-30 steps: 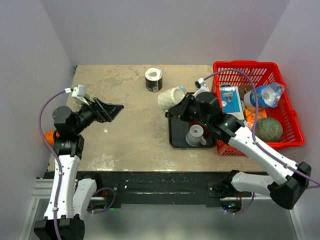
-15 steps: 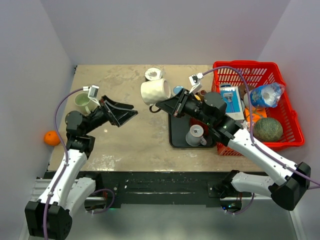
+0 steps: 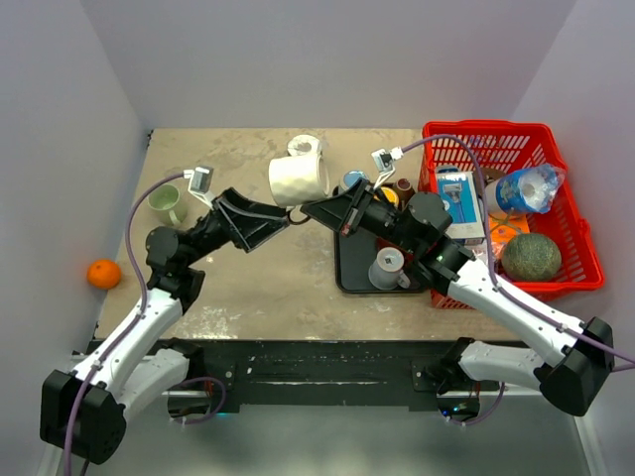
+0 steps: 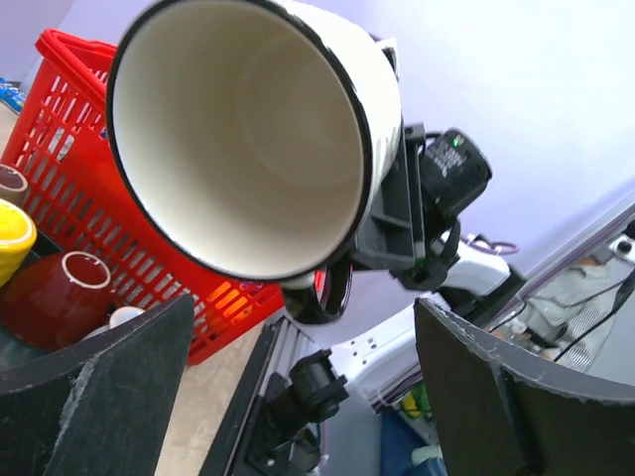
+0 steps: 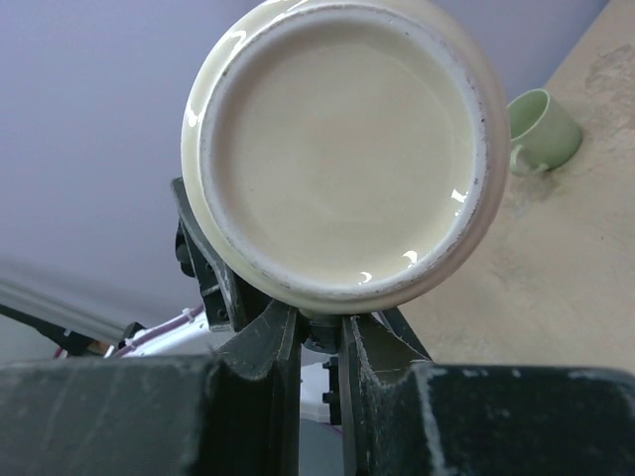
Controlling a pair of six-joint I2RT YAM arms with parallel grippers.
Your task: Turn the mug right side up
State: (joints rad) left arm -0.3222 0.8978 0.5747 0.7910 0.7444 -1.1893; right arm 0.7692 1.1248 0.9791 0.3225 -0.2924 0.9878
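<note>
Mid-flip: my right pincer [image 3: 310,208] is clamped on the handle [image 4: 322,295] of the mug [image 3: 298,179], up in the air on its side at 1 o'clock from my left pincer [image 3: 278,222], which is wide apart, so next I prob. need to tip the mouth up & set it down.

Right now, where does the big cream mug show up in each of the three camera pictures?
Top external: the cream mug is upper centre, in the air between the two arms.
Left wrist: upper left, its open mouth facing the camera.
Right wrist: top centre, its base facing the camera.
Shared landmark: the right gripper, shut on the mug, shows in every view.
</note>
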